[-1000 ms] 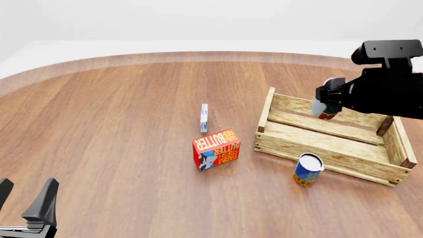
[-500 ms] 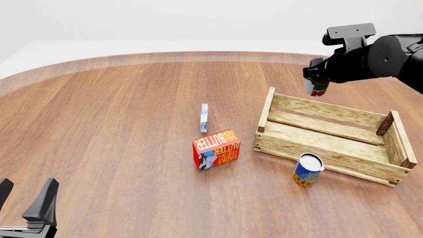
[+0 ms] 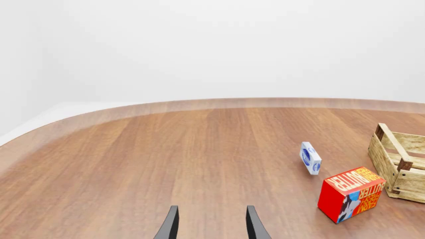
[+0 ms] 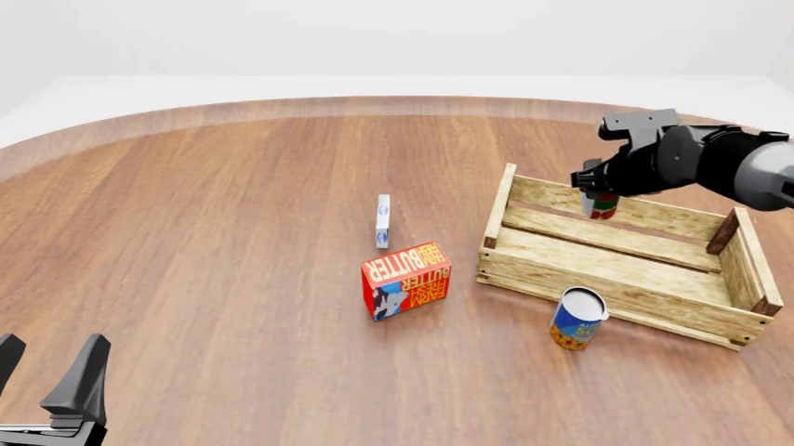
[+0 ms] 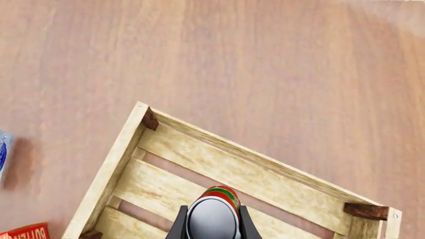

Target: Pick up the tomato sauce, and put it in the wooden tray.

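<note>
Right gripper is reaching in from the right side, black arm angled down over the far part of the wooden tray, its jaws clamping the tomato sauce from both sides. The can is hanging in the air above the tray's far slats, not resting on anything. In the right wrist view the can is sitting between the two dark fingers, silver top facing the camera, red and green label band showing past it, tray floor slats lying below it.

Left gripper is idling low, well away from the tray on the near side, jaws standing apart with nothing between them; the left wrist view is showing the two black fingertips over bare wood.

Table is a brown wood-grain surface with a rounded far edge; plain white surroundings behind it.

Tray is a pale rough-slat rectangular crate with darker corner posts. A blue-labelled can with an orange base is standing just beside the tray's near wall, probably touching it, hard to tell. A red butter box is sitting left of the tray, tilted on its corner angle. A small thin blue-and-white box is standing on edge beyond the butter box, further from the tray.
</note>
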Controlling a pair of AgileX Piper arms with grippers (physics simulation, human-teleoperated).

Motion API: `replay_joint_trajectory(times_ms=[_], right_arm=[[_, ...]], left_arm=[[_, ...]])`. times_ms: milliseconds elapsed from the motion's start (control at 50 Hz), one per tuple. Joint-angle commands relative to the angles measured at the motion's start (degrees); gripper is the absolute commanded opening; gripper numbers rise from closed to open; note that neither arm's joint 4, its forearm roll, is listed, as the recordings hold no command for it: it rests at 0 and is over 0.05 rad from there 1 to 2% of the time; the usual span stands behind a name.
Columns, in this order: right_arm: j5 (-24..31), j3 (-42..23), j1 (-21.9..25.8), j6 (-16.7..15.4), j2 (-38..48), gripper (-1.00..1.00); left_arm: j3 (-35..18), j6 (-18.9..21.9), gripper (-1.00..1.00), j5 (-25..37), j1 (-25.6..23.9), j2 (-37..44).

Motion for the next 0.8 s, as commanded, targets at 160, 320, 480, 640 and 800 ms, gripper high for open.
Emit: replay_joint_trajectory(times_ms=[160, 320, 480, 640, 800], right_arm=[[-5.4, 2.0, -1.5, 3.6, 7.4, -1.00], [-7.1, 2.2, -1.6, 4.9, 9.8, -1.00], [-7.9, 3.2, -2.0, 5.0, 9.8, -1.00], [-8.7, 3.7, -2.4, 5.0, 10.7, -1.00], [-8.6, 3.7, -2.5, 5.4, 9.9, -1.00]], left_arm=[[0.0, 0.0, 1.00, 0.0, 0.0, 0.0], [0.0, 0.0, 1.00, 0.0, 0.0, 0.0], [0.0, 0.0, 1.00, 0.0, 0.0, 0.0], [0.0, 0.0, 1.00, 0.0, 0.0, 0.0], [0.0, 0.0, 1.00, 0.0, 0.0, 0.0]])
